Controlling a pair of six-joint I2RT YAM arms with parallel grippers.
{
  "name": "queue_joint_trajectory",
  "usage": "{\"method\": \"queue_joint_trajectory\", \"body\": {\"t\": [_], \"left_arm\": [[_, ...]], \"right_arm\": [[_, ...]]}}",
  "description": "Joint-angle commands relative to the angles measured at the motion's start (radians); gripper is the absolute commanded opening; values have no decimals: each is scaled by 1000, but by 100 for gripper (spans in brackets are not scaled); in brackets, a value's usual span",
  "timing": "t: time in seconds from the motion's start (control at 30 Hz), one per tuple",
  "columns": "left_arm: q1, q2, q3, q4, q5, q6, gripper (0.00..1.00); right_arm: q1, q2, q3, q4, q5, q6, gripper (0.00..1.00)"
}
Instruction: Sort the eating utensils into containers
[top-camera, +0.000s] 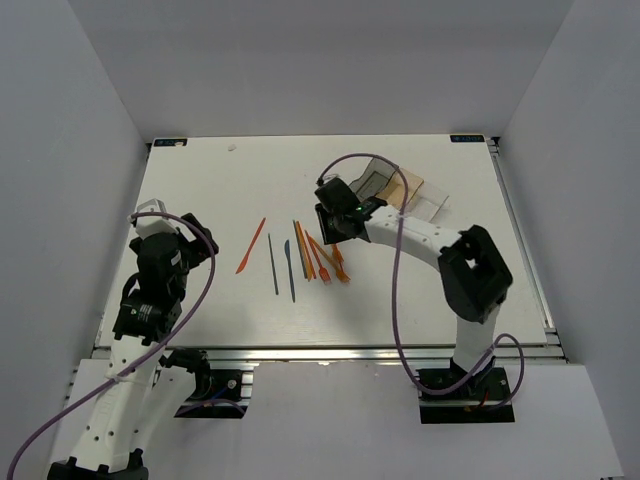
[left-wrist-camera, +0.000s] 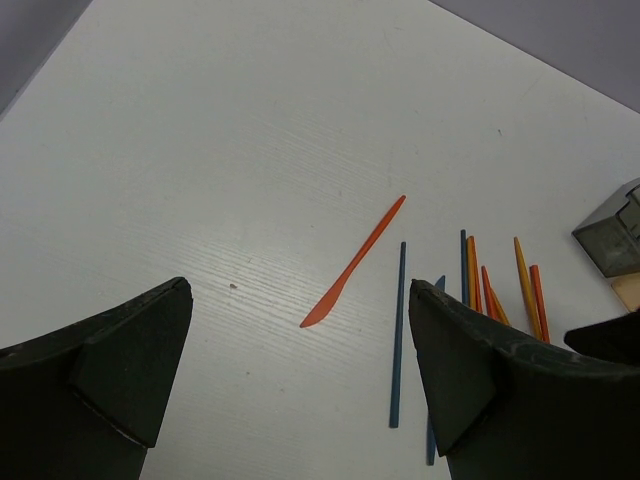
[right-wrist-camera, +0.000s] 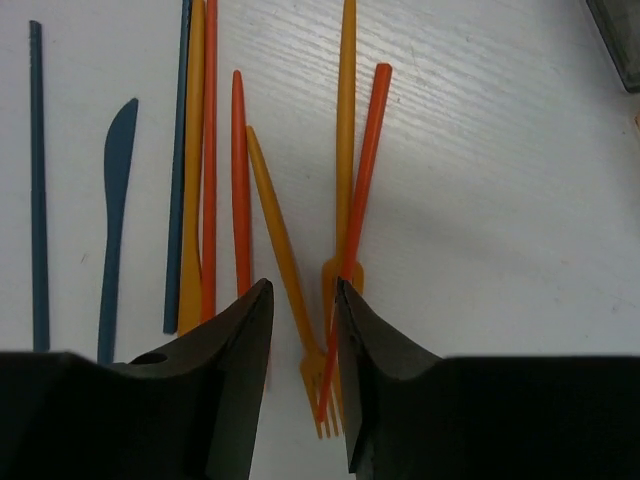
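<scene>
1. Left pincer (left-wrist-camera: 300, 300): jaws spread wide, empty, above the left of the desk (top-camera: 215, 180)
2. Right pincer (right-wrist-camera: 302, 300): jaws narrowly parted, nothing clamped, low over the tines of the yellow fork (right-wrist-camera: 346, 120) and the orange fork (right-wrist-camera: 367, 140)
3. Eating utensils, flat mid-desk, left to right: orange knife (top-camera: 251, 246), dark blue stick (top-camera: 272, 264), blue knife (top-camera: 289, 270), then the orange-yellow bunch (top-camera: 320, 258)
4. Containers (top-camera: 395, 190): joined row, far right, none of the utensils touching them

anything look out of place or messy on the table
The orange knife lies slanted and apart, left of the other utensils, which run roughly parallel. Near the right gripper, a red stick crosses a yellow fork. Nothing looks spilled or broken.
</scene>
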Motion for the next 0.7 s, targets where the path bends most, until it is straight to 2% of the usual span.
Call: {"method": "queue_joint_trajectory", "body": {"t": [0.0, 0.33, 0.53, 0.67], "left_arm": [[-6, 0, -8, 17, 18, 7, 98], [-7, 5, -9, 21, 37, 10, 98], [-7, 11, -9, 23, 46, 11, 98], [-7, 11, -9, 23, 46, 13, 98]], "right_arm": [[6, 94, 111, -43, 99, -45, 37], [-9, 165, 92, -27, 103, -63, 33], [-18, 177, 72, -8, 64, -72, 22], [-20, 191, 77, -11, 60, -69, 22]]}}
